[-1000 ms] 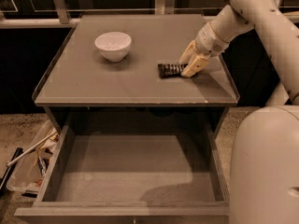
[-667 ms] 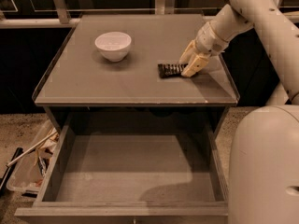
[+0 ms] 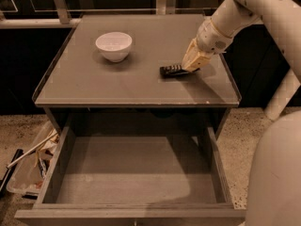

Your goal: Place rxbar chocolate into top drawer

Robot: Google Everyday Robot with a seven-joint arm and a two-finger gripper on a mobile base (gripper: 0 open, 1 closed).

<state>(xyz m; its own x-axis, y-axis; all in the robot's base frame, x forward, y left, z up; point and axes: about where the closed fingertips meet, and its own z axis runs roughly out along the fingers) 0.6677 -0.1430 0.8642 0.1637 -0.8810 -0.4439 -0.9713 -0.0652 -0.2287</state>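
Observation:
The rxbar chocolate point(image 3: 171, 71), a small dark bar with pale lettering, lies flat on the grey tabletop point(image 3: 141, 84), right of centre. My gripper point(image 3: 192, 65) reaches down from the right and touches the bar's right end, which it hides. The top drawer point(image 3: 134, 178) is pulled out wide below the tabletop's front edge; its flat grey floor holds nothing.
A white bowl point(image 3: 114, 45) stands on the tabletop to the left of the bar. A clear bin with clutter point(image 3: 28, 164) sits on the floor left of the drawer. My white arm point(image 3: 263, 13) and base point(image 3: 277, 173) fill the right side.

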